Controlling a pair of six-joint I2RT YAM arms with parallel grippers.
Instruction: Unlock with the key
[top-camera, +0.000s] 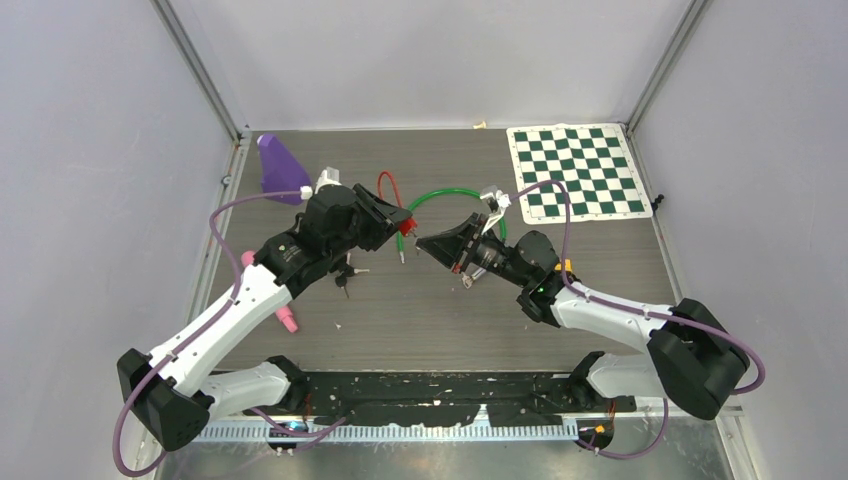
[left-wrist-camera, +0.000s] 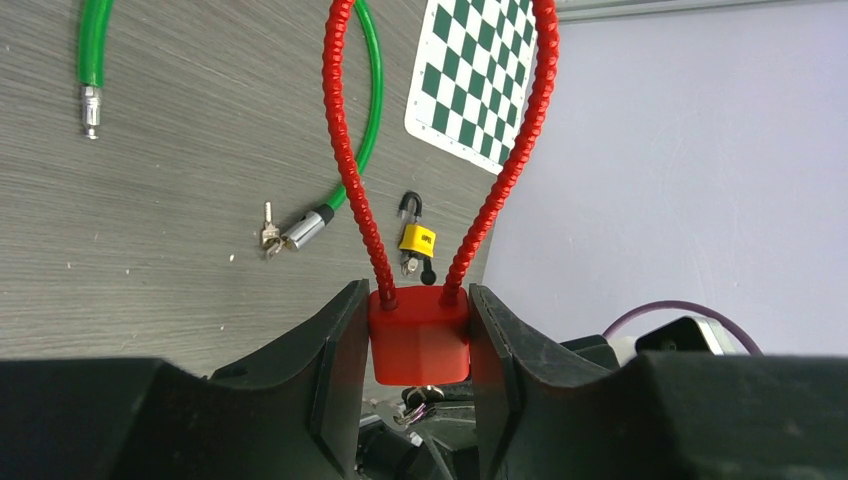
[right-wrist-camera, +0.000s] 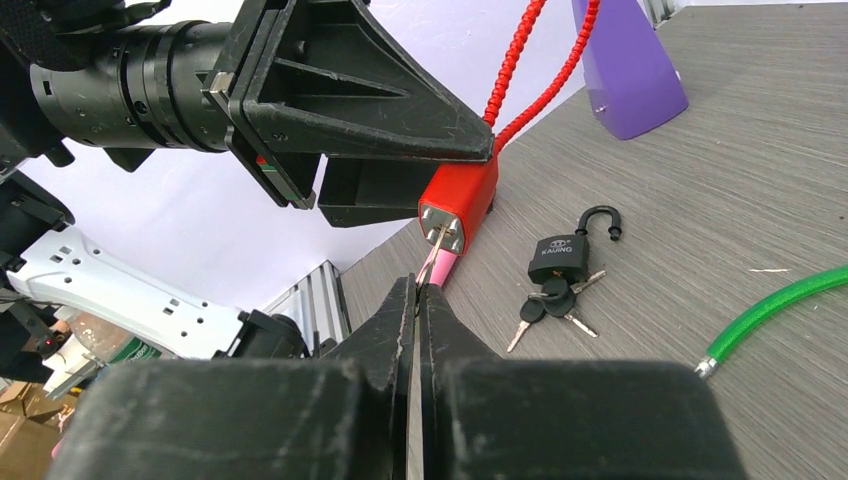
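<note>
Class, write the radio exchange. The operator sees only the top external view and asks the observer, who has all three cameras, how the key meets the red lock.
Operator: From above I cannot tell whether the red lock is truly gripped.
Observer: It is. The left wrist view shows the left gripper with a finger pressed on each side of the lock's body.
Operator: And what is the right side doing?
Observer: The right wrist view shows the right gripper shut on the key. The key's tip is at the keyhole in the lock's end face. How deep it sits, I cannot tell.
</note>
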